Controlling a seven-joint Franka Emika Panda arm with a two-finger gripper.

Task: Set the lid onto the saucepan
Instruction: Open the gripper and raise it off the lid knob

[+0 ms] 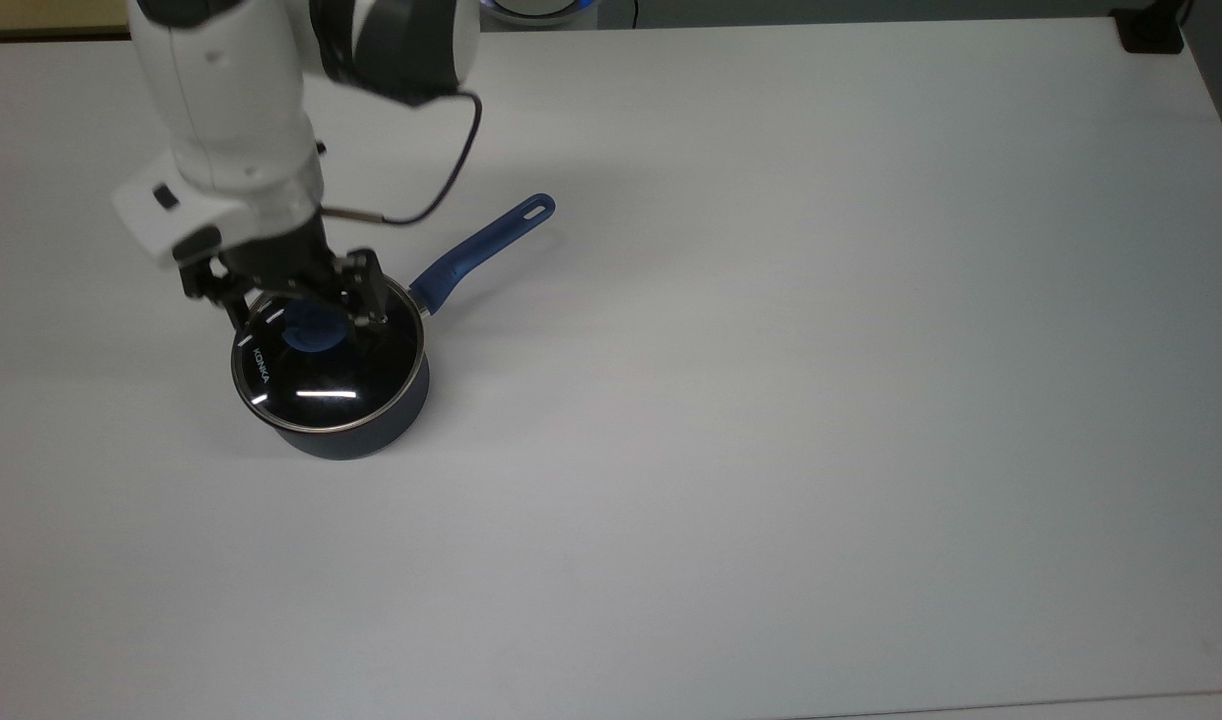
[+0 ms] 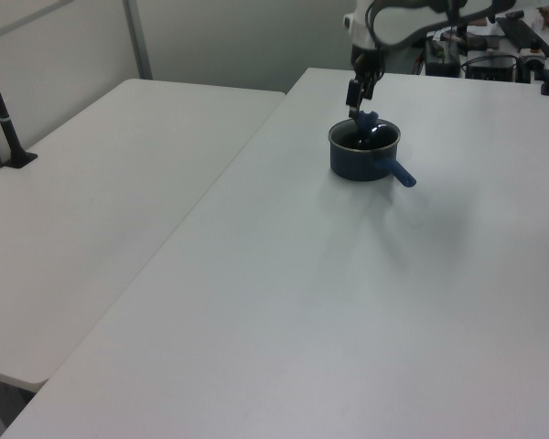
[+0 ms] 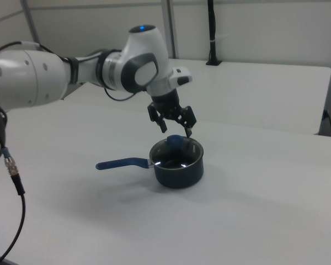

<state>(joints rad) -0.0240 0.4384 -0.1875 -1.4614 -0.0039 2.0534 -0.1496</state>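
The black saucepan (image 1: 366, 435) stands at the top view's left on the white table, its blue handle (image 1: 483, 243) pointing up and right. The glass lid (image 1: 323, 385) lies flat on the pan's rim, with its blue knob (image 1: 311, 331) in the middle. My gripper (image 1: 306, 314) hovers just above the knob, open, with one finger on each side and touching nothing. In the right view the gripper (image 3: 176, 131) hangs clear above the knob (image 3: 175, 142), the lid (image 3: 176, 155) and the saucepan (image 3: 179, 172). In the left view the gripper (image 2: 360, 99) is above the saucepan (image 2: 361, 161).
The white table (image 1: 771, 400) spreads wide to the top view's right and front. A second table (image 2: 101, 210) adjoins it, with a black pole (image 2: 2, 114) on it. A black block (image 1: 1151, 32) sits at the top view's far right corner.
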